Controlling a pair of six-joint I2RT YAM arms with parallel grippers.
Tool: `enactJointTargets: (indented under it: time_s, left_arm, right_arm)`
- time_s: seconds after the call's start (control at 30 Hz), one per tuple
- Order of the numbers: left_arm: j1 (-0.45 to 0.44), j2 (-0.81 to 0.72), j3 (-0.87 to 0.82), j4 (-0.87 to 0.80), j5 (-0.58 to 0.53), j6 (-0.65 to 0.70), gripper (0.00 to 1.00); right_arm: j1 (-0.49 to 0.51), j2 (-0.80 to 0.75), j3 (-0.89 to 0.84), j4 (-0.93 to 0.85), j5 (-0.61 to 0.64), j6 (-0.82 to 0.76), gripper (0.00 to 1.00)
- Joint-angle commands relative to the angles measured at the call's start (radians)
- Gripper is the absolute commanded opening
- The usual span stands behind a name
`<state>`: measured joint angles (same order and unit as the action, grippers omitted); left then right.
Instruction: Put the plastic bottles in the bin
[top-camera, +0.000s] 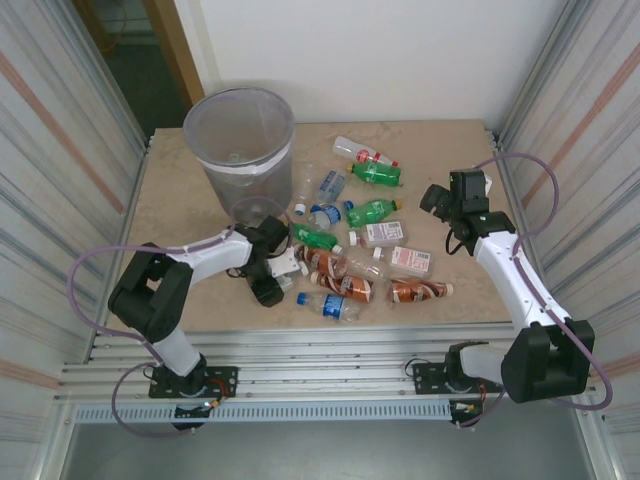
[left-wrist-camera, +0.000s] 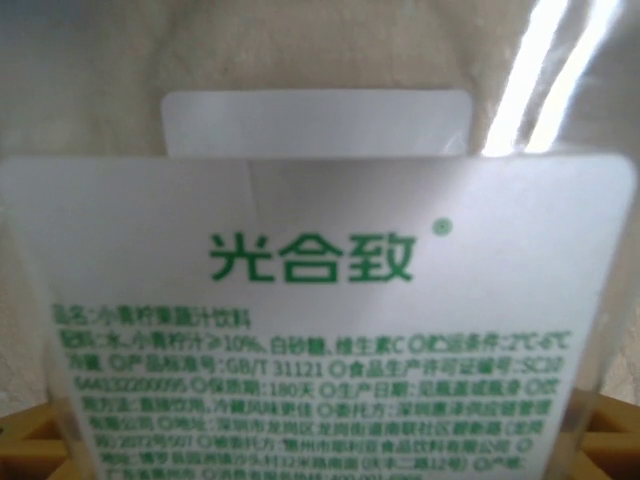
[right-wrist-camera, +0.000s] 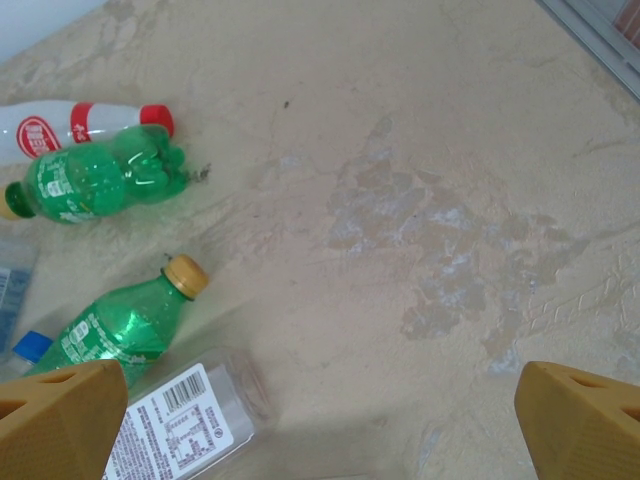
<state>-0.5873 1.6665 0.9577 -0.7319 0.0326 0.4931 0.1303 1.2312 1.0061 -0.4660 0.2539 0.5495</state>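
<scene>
Two grippers stood in different states. The left gripper (top-camera: 280, 264) was closing on a clear plastic bottle with a white label printed in green (left-wrist-camera: 320, 300). In the left wrist view the label spanned the whole gap between the yellow fingers (left-wrist-camera: 30, 445), its print upright and a narrower white part showing past its upper edge. That bottle sat near the middle of the stone-patterned bench (top-camera: 450, 140), toward the near edge; which way its long axis ran I could not tell. The right gripper (right-wrist-camera: 320, 400) hung spread wide over bare bench near the right edge, touching nothing. Near it a white plastic bottle with a red cap (right-wrist-camera: 70, 125) and a green plastic bottle with a yellow cap (right-wrist-camera: 120, 325) lay flat, long axes roughly left to right, the red cap toward the right edge. The other plastic bottles (top-camera: 345, 288) lay scattered mid-bench. The tall round translucent grey plastic bin (top-camera: 245, 175) stood upright at the far left corner.
</scene>
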Motion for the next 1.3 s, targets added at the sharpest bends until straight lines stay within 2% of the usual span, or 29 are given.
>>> enactJointTargets:
  time_s: [0.0,0.37,0.43,0.57,0.8,0.9,1.13,1.27]
  left_arm:
    - [-0.025,0.010,0.020,-0.100,-0.002,-0.005,0.63]
    - [-0.069,-0.197,0.062,-0.157,-0.032,-0.007,0.59]
    - [-0.075,-0.253,0.074,-0.156,-0.043,-0.008,0.54]
    - [-0.079,-0.346,0.101,-0.141,-0.065,-0.022,0.51]
    - [-0.079,-0.484,0.155,0.003,-0.169,-0.092,0.50]
    - [-0.078,-0.526,0.188,0.055,-0.179,-0.127,0.50]
    - [-0.066,-0.529,0.327,0.120,-0.318,-0.225,0.50]
    - [0.015,-0.458,0.455,0.126,-0.328,-0.281,0.49]
  right_arm:
    - [-0.007,0.010,0.033,-0.019,-0.004,0.013,0.98]
    - [-0.005,0.006,0.034,-0.014,-0.013,0.018,0.98]
    - [-0.005,0.004,0.034,-0.013,-0.013,0.017,0.98]
    - [-0.006,-0.005,0.024,-0.004,-0.019,0.018,0.98]
    - [-0.002,-0.023,0.009,0.015,-0.041,0.008,0.98]
    - [0.008,-0.035,0.007,0.018,-0.066,-0.019,0.98]
    - [0.085,-0.077,0.029,-0.053,-0.071,-0.104,0.98]
    - [0.171,-0.113,0.047,-0.113,-0.048,-0.130,0.98]
